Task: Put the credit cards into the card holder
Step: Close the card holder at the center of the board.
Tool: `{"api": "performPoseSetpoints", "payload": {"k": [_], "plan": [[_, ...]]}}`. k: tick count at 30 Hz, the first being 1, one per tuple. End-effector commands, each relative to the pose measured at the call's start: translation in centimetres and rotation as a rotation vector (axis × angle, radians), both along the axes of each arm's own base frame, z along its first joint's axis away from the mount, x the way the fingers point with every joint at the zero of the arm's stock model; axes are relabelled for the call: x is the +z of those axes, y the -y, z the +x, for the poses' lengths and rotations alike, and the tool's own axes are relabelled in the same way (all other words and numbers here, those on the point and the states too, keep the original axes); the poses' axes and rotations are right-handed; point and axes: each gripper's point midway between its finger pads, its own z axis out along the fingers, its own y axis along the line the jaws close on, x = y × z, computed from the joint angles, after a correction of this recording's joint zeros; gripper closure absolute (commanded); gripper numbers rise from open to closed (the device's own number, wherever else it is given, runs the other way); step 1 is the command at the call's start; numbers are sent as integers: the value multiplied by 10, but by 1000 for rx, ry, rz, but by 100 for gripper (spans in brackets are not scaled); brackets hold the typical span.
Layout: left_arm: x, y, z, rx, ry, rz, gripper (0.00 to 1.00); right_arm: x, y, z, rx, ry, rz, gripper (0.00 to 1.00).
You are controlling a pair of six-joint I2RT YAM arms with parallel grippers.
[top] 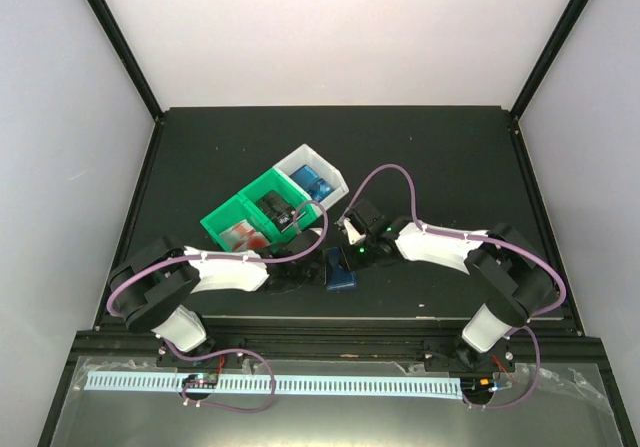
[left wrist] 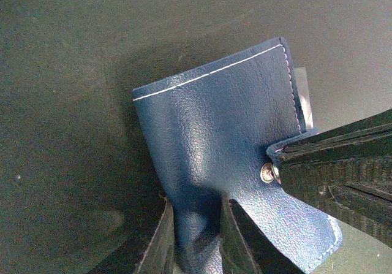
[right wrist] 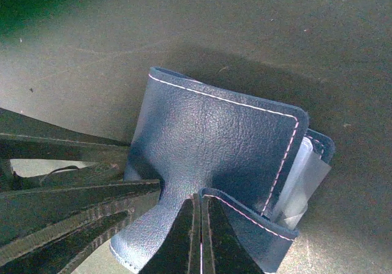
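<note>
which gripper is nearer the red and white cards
Left. Both clamp the card holder, the left gripper on the side toward the red-and-white cards, the right gripper on the far side.

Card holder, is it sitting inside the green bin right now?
No, the top view shows the card holder lying on the dark table, outside the green bin and nearer the arms.

We see the dark blue card holder [top: 341, 270] folded by the near edge of the surface [top: 450, 167], credit cards [top: 315, 182] stacked behind it.
</note>
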Motion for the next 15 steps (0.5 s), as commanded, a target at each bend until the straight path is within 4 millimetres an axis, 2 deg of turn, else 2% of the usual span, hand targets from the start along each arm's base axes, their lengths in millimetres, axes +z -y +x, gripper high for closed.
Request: {"api": "performPoseSetpoints", "payload": {"k": [1, 6, 10, 15], "plan": [[-21, -11, -17, -18, -76, 47, 79, -40, 23, -83, 155, -287, -129, 99], [-21, -11, -16, -10, -82, 39, 80, -38, 9, -88, 170, -329, -55, 99], [-19, -10, -15, -3, -83, 28, 80, -35, 6, -92, 183, -347, -22, 99], [-19, -9, -15, -3, -87, 20, 81, -46, 8, -92, 164, -361, -50, 99]]}}
